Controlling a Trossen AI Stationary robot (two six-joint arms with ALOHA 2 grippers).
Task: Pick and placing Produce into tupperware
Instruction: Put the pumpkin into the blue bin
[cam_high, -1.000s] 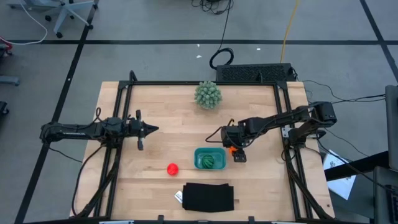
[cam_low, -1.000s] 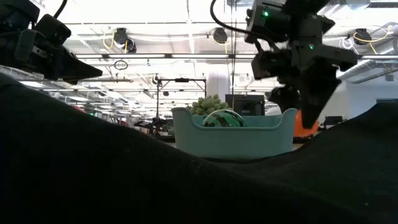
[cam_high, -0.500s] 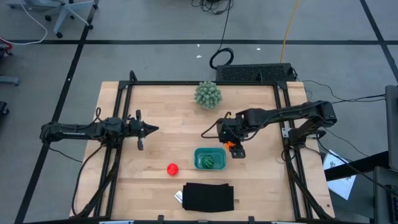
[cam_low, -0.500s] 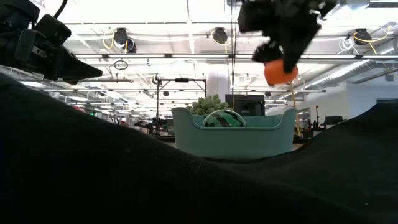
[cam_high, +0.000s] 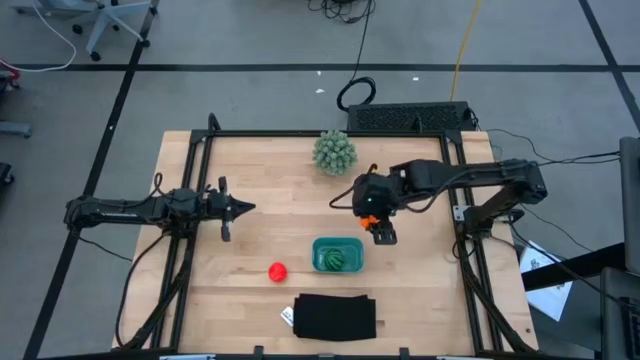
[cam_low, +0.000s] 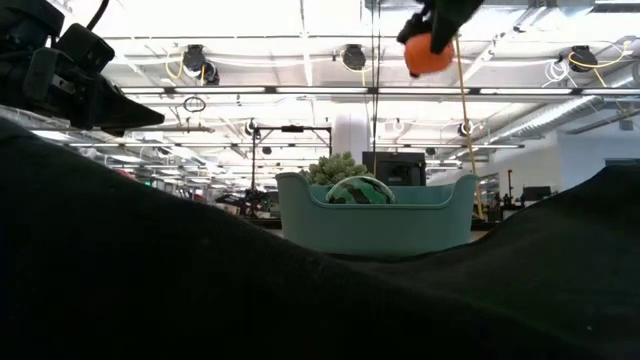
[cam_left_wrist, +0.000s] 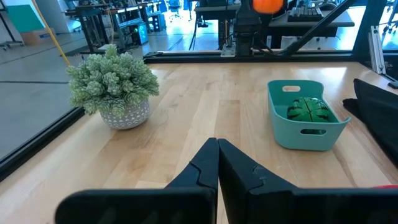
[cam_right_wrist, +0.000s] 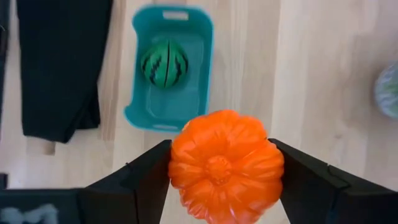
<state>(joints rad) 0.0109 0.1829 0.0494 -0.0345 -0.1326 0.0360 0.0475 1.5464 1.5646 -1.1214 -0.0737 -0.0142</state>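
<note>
The table (cam_high: 270, 170) is spanned by both arms. At its near edge a black mat (cam_high: 335, 316) lies, and at the far edge a spiky plant (cam_high: 334, 151) stands in its pot. The teal tub (cam_high: 337, 244) sits just beyond the mat, right of centre, with the striped melon (cam_high: 337, 259) inside it. The left gripper (cam_high: 243, 208) is parked over the table's left half with its fingers pressed together, holding nothing. The right gripper (cam_high: 377, 215) is raised above the table, just beyond the tub's far right corner, and is clamped on the orange ball (cam_right_wrist: 225, 165). The ball is pinched at its widest girth between the two fingers (cam_right_wrist: 138, 175); it looks light, rigid and ribbed, so little slip is expected. The red tomato (cam_high: 277, 270) lies on the wood left of the tub and probably handles alike.
</note>
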